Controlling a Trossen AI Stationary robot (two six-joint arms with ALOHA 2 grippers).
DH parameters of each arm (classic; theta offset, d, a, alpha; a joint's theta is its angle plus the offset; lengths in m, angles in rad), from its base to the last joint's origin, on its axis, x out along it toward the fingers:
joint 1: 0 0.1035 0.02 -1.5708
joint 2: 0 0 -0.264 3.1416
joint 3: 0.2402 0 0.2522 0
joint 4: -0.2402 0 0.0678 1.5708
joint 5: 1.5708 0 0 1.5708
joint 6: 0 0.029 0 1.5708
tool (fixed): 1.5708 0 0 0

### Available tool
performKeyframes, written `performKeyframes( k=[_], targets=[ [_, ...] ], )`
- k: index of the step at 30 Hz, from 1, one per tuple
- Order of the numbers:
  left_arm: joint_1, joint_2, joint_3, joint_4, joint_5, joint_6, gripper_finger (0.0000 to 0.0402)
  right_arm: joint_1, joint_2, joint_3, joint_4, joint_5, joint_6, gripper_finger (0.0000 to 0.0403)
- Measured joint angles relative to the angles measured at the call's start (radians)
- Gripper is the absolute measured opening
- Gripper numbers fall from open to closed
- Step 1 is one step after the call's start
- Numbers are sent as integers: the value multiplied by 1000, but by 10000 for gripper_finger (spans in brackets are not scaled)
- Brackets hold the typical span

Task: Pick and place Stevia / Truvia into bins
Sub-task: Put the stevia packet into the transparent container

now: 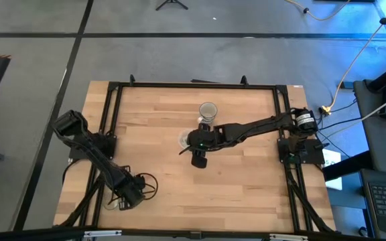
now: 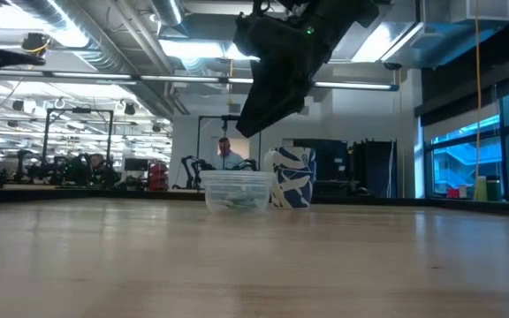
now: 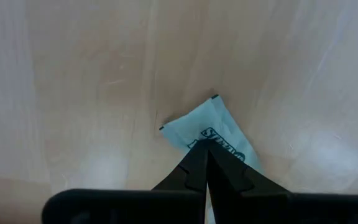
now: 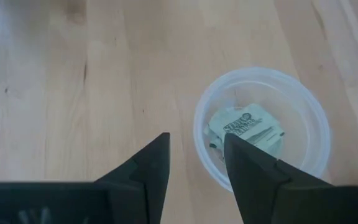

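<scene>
Stevia sachet (image 3: 219, 134) — pale green, dark lettering — pinched by left end effector (image 3: 205, 155) (right end effector (image 4: 194, 163) released).

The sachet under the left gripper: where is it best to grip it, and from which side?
The sachet lies flat on the table, so come from above and pinch one short end or corner. The shut left gripper already sits on it, near one end.

Surface (image 1: 246, 174): pale wood planks, smooth, low sheen. Frame (image 1: 193, 86): black metal. Bin (image 4: 261, 132): translucent plastic, smooth, whitish rim. Sachet (image 3: 211, 134): pale green paper, matt, printed. Left gripper (image 3: 207, 163) and right gripper (image 4: 196, 163): dark matt plastic fingers.
</scene>
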Motion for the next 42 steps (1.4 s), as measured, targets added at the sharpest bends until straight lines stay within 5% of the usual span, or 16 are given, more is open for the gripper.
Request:
performKeyframes(
  k=[10, 21, 32, 42],
  targets=[
    [100, 13, 2, 23, 12, 169, 3, 112, 0, 0, -25, 1, -112, 155],
    [283, 26, -1, 329, -203, 608, 2, 229, 0, -1, 5, 0, -234, 155],
    [406, 182, 3, 728, -208, 925, 1, 272, 2, -190, 305, -5, -428, 155],
    [433, 240, -1, 933, -213, 1031, 1, 283, 3, -370, 561, 10, -553, 155]
  ],
)
